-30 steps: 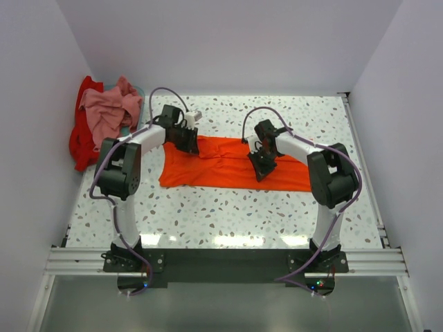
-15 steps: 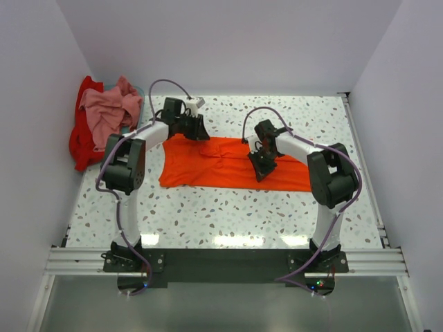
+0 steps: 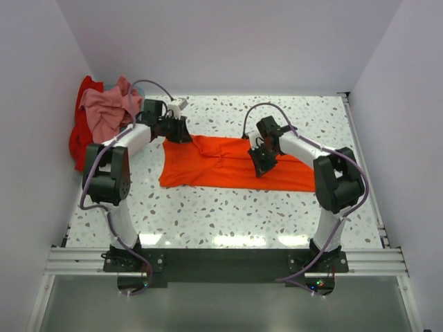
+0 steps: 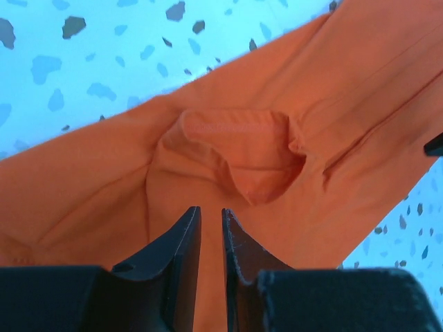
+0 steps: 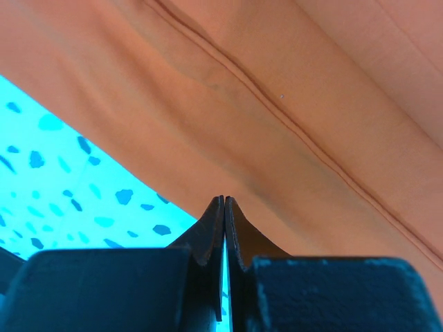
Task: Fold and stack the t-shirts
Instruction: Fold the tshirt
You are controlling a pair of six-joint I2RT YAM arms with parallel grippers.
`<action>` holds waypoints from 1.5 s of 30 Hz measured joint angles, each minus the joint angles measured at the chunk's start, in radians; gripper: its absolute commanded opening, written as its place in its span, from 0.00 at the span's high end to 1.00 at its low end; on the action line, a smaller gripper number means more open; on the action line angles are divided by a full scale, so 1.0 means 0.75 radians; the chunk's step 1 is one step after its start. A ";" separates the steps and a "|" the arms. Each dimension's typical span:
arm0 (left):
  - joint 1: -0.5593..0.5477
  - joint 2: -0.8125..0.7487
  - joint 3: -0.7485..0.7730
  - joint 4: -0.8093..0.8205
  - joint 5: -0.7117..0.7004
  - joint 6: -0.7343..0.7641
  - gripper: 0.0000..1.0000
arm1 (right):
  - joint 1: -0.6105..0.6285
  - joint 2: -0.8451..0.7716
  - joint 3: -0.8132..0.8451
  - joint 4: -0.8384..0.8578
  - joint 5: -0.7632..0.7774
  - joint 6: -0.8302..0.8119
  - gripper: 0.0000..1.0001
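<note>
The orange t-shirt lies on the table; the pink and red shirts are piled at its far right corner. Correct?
No. The top external view shows the dusty pink cloth shirt and red cloth shirt piled at the far left corner; the bright orange cloth t-shirt lies as stated.

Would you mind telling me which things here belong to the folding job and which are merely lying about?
Job: orange t-shirt, pink t-shirt, red t-shirt.
Merely there: speckled table; I can make out nothing else.
</note>
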 measured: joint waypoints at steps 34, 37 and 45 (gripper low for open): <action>-0.217 0.319 0.334 -0.195 -0.183 0.097 0.64 | -0.197 -0.007 0.131 -0.036 0.129 -0.163 1.00; -0.192 0.219 0.261 -0.190 -0.174 0.081 0.55 | -0.266 0.060 0.261 -0.013 0.178 -0.211 1.00; -0.154 -0.185 0.046 -0.296 -0.221 0.102 0.57 | -0.387 0.241 0.411 0.012 0.306 -0.351 1.00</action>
